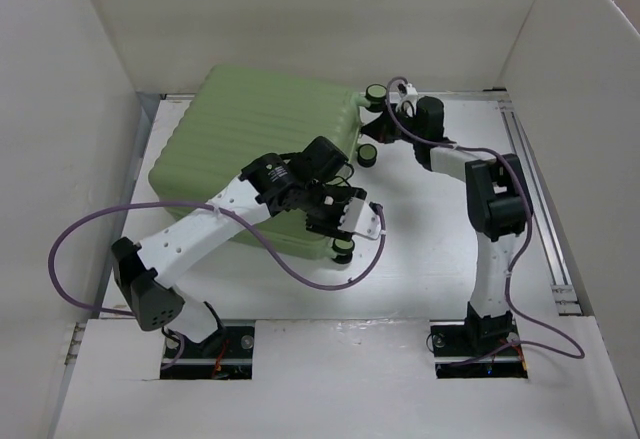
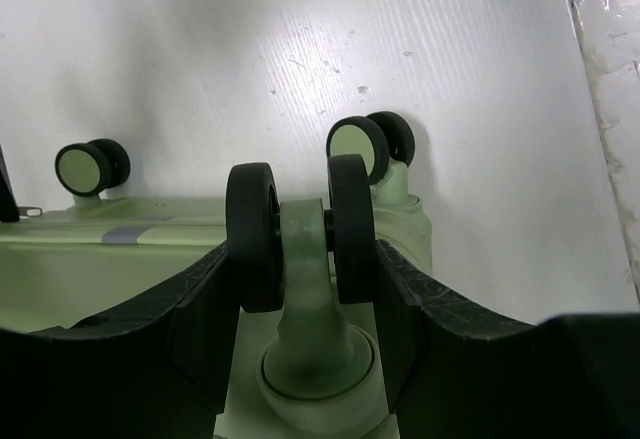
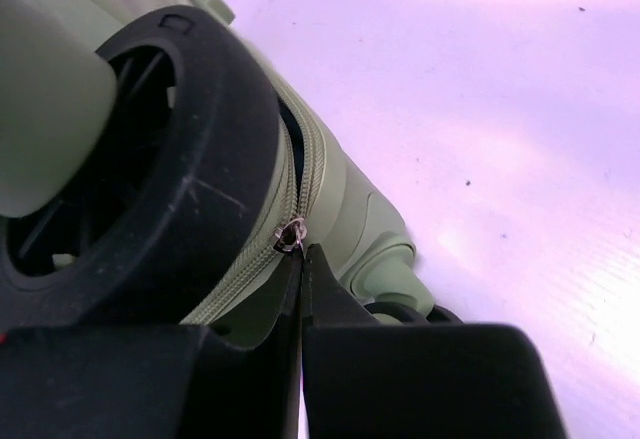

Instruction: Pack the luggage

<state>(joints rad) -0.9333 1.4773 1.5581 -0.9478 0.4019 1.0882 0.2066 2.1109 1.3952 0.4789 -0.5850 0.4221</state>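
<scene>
A blurred wheel [image 3: 190, 159] hides most of the luggage [image 3: 345, 187].

White table [image 1: 430, 249] boxed in by plain white walls [image 1: 300, 19].

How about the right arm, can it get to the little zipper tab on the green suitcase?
Yes, it seems so: the right gripper is pinched shut at the zipper pull on the luggage, its tab between the fingertips.

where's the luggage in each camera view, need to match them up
top external: the luggage lies flat, upper left of centre, wheeled end to the right.
left wrist: its green edge runs across the lower half, with one wheel inside the left claw.
right wrist: its shell and zipper cross diagonally, left of centre.
shared landmark: the black wheels, seen in all three views.
</scene>
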